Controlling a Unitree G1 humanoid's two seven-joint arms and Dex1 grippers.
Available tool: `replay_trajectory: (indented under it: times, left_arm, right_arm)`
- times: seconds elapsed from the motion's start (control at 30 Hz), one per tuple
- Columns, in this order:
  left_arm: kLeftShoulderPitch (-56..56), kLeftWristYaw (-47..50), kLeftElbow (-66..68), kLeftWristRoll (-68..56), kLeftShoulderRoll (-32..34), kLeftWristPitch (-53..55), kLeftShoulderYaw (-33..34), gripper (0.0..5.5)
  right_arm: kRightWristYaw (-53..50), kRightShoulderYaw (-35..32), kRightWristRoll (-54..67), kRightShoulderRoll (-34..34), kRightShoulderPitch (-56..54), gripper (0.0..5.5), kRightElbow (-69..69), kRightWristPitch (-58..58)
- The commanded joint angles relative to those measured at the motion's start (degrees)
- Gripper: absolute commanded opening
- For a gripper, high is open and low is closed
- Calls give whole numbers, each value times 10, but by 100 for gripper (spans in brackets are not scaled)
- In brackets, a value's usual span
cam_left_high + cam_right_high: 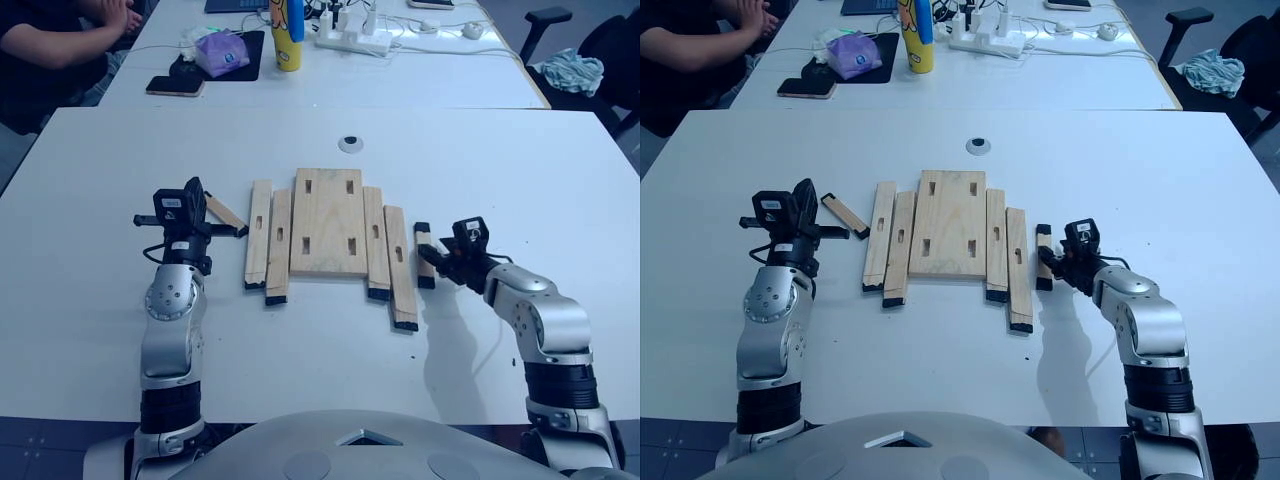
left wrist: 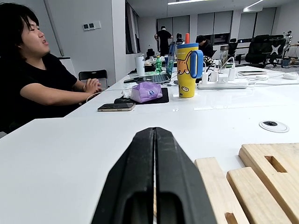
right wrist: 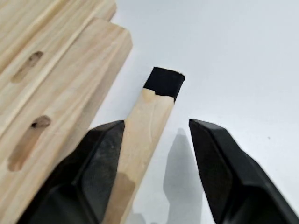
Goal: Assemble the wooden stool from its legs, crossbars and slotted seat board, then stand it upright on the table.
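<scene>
Crossbar (image 3: 150, 114) — under right gripper (image 3: 155, 123), jaws spread

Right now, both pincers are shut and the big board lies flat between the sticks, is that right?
Not quite. Only the left pincer is shut. The right pincer is open, its fingers apart by the little black-tipped stick, as the right wrist view shows. The big board does lie flat between the sticks.
</scene>
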Motion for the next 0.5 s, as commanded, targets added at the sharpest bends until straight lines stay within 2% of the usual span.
replay_trajectory:
  times: [0.03, 0.17, 0.5]
  left_arm:
    - [2, 2, -1, -3, -2, 3, -1, 0]
    - [0, -1, 2, -5, -3, 4, -3, 0]
    - [-8, -17, 3, -26, -6, 12, -3, 0]
  right_arm:
    - [-14, -36, 30, 34, -27, 258, -6, 15]
    - [-50, -73, 56, 72, -39, 258, -22, 48]
    - [-87, -40, 31, 87, -5, 258, -42, 68]
